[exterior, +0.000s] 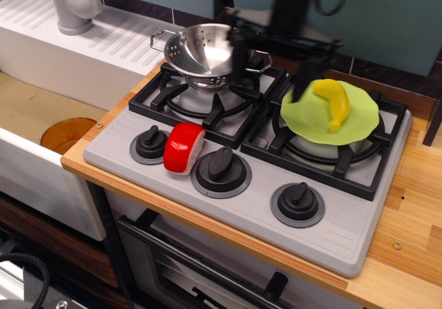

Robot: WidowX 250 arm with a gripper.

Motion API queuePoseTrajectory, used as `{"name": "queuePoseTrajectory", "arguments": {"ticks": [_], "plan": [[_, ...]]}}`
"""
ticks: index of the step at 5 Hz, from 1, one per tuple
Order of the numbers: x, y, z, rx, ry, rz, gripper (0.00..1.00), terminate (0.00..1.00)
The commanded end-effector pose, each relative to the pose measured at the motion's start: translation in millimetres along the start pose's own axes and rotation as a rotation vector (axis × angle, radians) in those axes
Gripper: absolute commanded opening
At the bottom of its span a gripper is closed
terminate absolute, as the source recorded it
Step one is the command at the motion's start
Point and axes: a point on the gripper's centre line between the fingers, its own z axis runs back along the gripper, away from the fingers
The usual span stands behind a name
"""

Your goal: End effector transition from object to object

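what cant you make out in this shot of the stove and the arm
- End effector: motion-blurred, so open or shut is unclear.
- Arm: cut off by the top edge.
- Colander: right rim hidden behind a finger.
- Orange dish in the sink: partly hidden by the sink wall.

The colander [210, 51] sits on the rear left burner, the banana [333, 100] on the plate [330, 115] to its right.
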Motion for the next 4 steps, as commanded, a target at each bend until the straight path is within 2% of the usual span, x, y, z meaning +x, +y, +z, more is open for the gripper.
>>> {"name": "queuePoseTrajectory", "arguments": {"ticks": [1,4], "plan": [[-8,24,10,-0.023,-0.095,-0.006,1.0,0.0],[-22,38,-18,-0.039,-0.118,-0.002,1.0,0.0]]}}
